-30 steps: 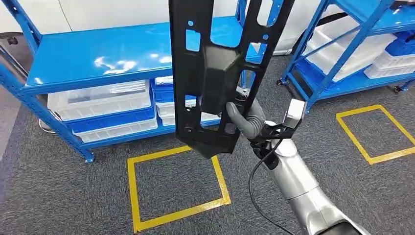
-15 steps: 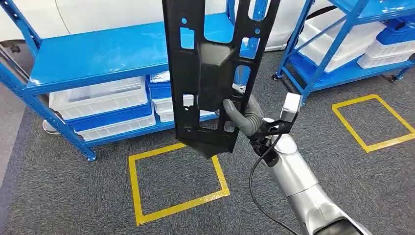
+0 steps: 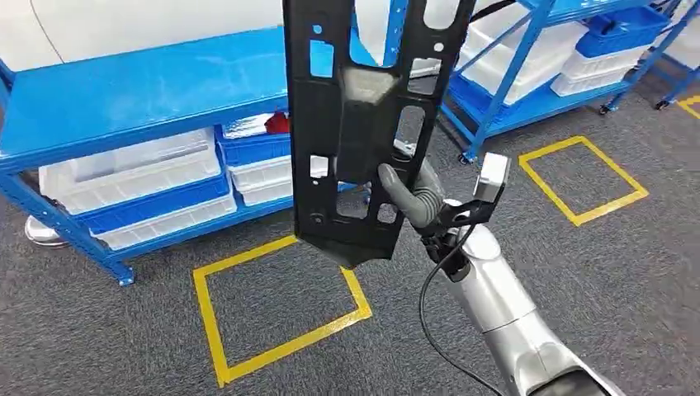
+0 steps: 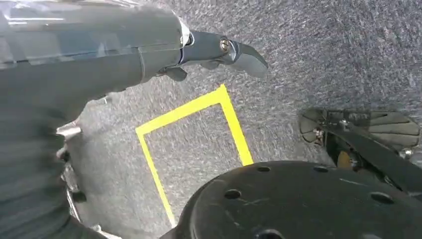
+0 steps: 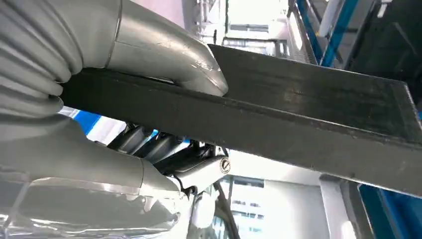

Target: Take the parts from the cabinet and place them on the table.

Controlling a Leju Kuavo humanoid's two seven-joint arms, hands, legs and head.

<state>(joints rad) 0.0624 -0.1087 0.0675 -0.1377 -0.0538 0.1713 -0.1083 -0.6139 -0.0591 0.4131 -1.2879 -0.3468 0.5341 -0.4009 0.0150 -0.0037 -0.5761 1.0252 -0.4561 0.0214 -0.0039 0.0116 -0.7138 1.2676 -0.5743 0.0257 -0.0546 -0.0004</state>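
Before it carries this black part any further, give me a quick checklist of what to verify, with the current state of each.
1. Right hand grips the black part: ok, thumb across its face, fingers behind it.
2. Part held upright off the floor: ok.
3. Part not touching the blue shelf: ok, it only overlaps the shelf in the head view.
4. Left hand holds nothing: ok, above the carpet.
5. Table to put it on in sight: not ok.
6. Forward view unblocked: not ok, the part covers the middle.

part (image 3: pixel 355 124) upright in right hand (image 3: pixel 409 194), shelf rack (image 3: pixel 124 91) behind-left w/ bins (image 3: pixel 140 173) under, floor square (image 3: pixel 276 305) below
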